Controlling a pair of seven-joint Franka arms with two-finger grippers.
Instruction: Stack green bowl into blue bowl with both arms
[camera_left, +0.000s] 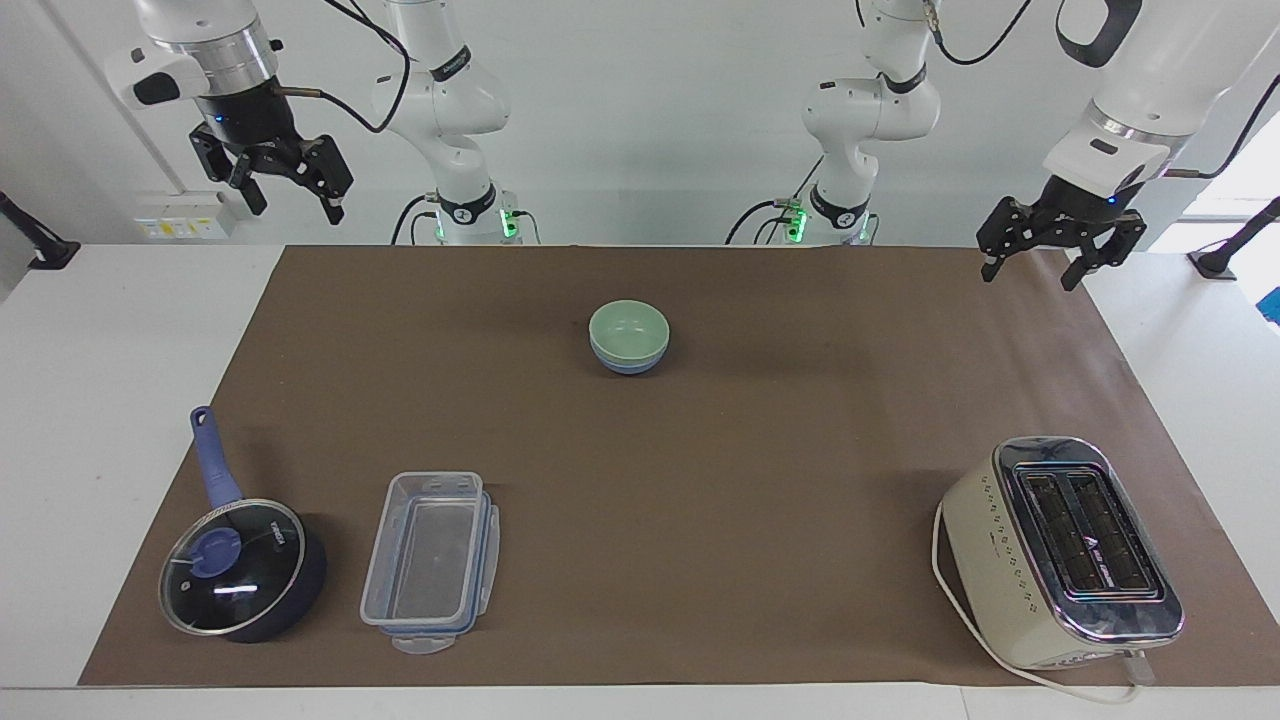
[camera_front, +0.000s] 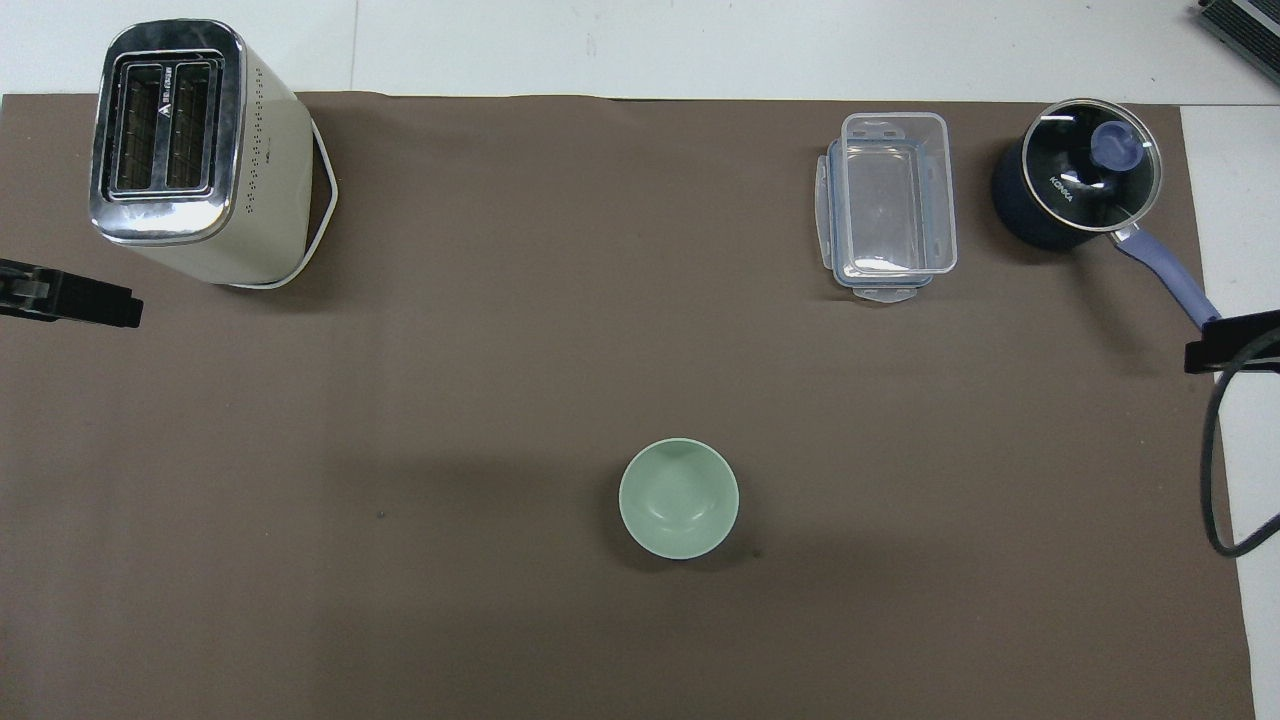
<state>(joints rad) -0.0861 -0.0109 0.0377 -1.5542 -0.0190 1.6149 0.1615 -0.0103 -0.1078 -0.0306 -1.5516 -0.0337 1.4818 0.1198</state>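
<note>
The pale green bowl (camera_left: 628, 328) sits nested inside the light blue bowl (camera_left: 626, 366) on the brown mat, midway between the two arms' ends of the table. In the overhead view only the green bowl (camera_front: 679, 498) shows; the blue bowl is hidden under it. My right gripper (camera_left: 291, 206) is open and empty, raised high over the table edge nearest the robots at the right arm's end; part of it shows in the overhead view (camera_front: 1232, 343). My left gripper (camera_left: 1031, 275) is open and empty, raised over the mat's side at the left arm's end, also seen overhead (camera_front: 72, 303).
A cream toaster (camera_left: 1060, 550) stands farther from the robots at the left arm's end. A clear plastic container (camera_left: 430, 560) and a dark-blue glass-lidded saucepan (camera_left: 240, 565) lie farther from the robots at the right arm's end. The brown mat (camera_left: 760, 470) covers the table.
</note>
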